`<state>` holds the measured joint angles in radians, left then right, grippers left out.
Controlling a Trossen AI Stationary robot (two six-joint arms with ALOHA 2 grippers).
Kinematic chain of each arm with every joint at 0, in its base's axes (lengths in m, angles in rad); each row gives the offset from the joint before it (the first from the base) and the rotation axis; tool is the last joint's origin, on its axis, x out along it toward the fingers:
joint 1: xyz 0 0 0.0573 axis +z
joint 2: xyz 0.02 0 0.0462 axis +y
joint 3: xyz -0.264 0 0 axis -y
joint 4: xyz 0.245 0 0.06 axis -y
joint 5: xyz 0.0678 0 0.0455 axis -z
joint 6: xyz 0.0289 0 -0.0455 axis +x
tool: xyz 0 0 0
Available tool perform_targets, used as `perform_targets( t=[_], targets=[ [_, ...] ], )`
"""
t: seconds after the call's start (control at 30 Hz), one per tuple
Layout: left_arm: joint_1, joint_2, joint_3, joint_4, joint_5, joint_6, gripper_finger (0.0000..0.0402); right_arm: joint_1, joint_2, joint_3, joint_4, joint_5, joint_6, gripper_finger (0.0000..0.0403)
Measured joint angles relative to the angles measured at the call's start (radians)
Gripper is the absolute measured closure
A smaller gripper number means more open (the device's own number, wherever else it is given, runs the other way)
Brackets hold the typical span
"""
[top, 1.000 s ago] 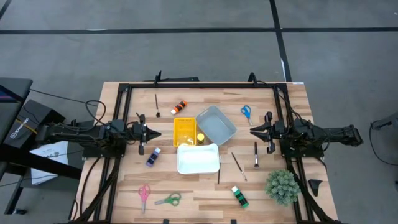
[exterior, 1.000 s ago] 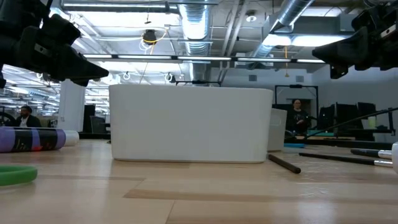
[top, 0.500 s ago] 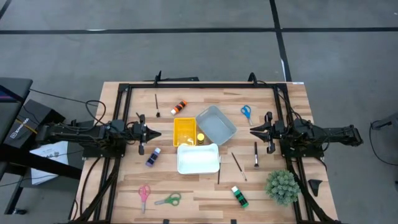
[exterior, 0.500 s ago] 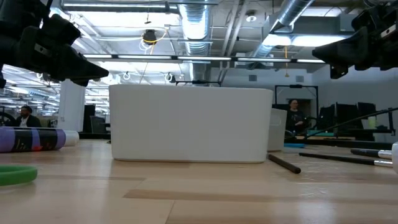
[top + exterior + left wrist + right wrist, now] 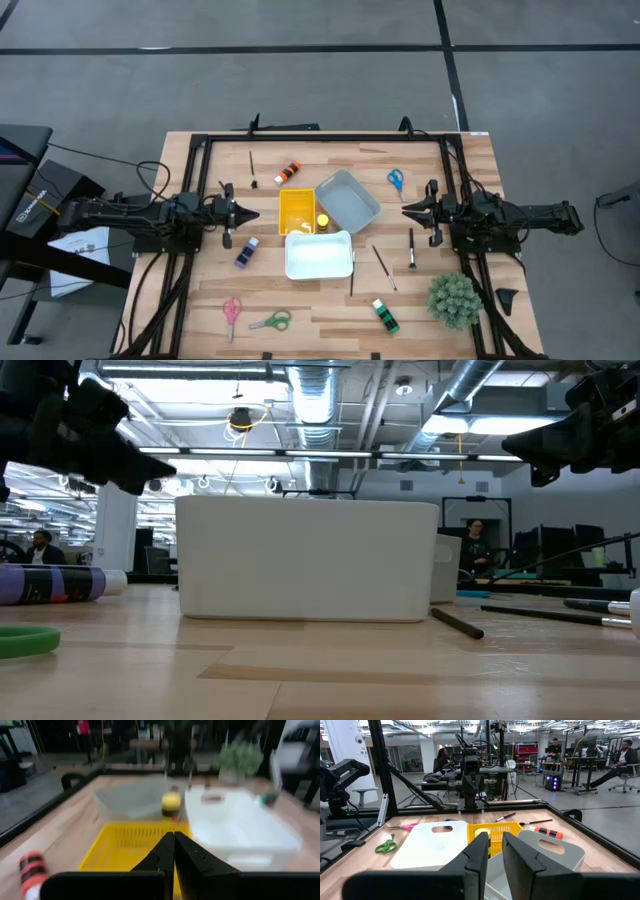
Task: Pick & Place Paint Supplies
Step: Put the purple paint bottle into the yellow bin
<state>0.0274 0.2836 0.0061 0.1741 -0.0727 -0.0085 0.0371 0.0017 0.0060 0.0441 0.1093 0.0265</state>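
Observation:
Paint supplies lie spread over the wooden table: an orange bottle, a purple bottle, a green bottle, blue scissors, pink scissors, green scissors and thin dark brushes. A yellow bottle stands beside the yellow basket. My left gripper hovers at the table's left, shut and empty, pointing at the basket. My right gripper hovers at the right, level, its fingers a narrow gap apart with nothing between them.
A grey bin and a white bin sit mid-table by the basket. A fuzzy green plant stands at the near right corner. A black frame runs round the table's edge. People are in the room beyond.

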Motion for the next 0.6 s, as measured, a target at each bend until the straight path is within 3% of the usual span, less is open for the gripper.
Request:
perform_targets(
  t=[0.07,0.17,0.3,0.4,0.53,0.6],
  targets=[
    [0.0,0.0,0.0,0.087,0.017,-0.121,0.0399,0.0,0.0,0.0,0.0,0.0,0.0,0.0349],
    [0.0,0.0,0.0,0.286,0.036,-0.425,0.0399,0.0,0.0,0.0,0.0,0.002,0.0,0.0349],
    [0.0,0.0,0.0,0.597,-0.045,-0.648,0.0399,-0.001,0.0,0.0,0.02,0.127,0.0,0.0349],
    [0.0,0.0,0.0,0.789,-0.095,-0.657,0.0399,-0.001,0.0,0.0,0.078,0.209,0.056,0.0349],
    [0.0,0.0,0.0,0.988,-0.181,-0.552,0.0399,-0.001,0.0,0.0,0.243,0.26,0.345,0.0349],
    [0.0,0.0,0.0,1.065,-0.219,-0.487,0.0399,-0.001,0.0,0.0,0.353,0.285,0.413,0.0349]
  ],
)
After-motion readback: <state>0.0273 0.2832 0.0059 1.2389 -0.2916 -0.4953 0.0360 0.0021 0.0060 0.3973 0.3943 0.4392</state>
